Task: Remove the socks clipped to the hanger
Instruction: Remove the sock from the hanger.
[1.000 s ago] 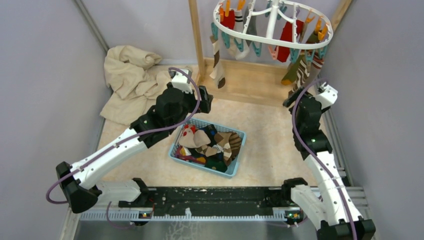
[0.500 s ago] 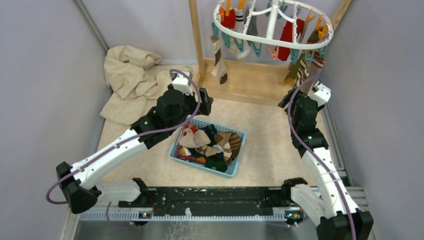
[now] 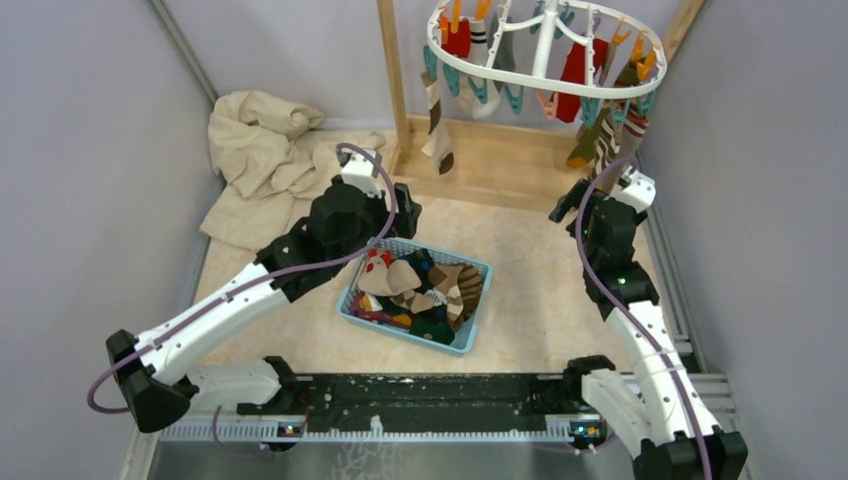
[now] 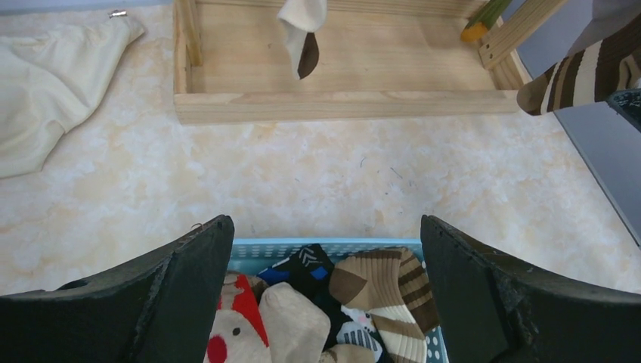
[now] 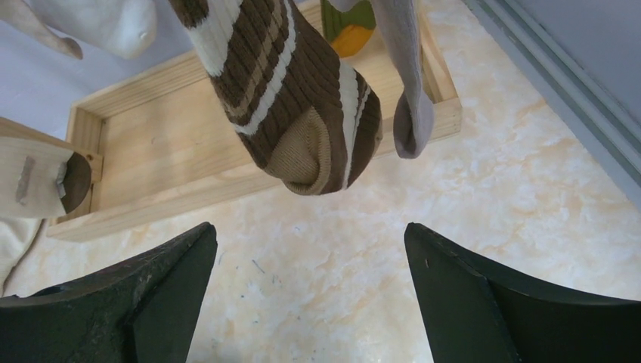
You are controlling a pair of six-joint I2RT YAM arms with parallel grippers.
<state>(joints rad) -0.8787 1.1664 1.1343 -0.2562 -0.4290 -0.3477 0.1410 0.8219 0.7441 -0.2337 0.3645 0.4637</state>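
Marbled beige tabletop, grey walls on both sides. White hanger hangs inside the wooden rack at the far end, socks clipped around its ring. Right gripper: fingers spread wide, nothing between them, just below the toe of a brown-and-cream striped sock, not touching it; a grey sock hangs beside it. Left gripper: fingers spread wide, empty, above the far rim of a blue basket holding loose socks. Beige cloth lies far left.
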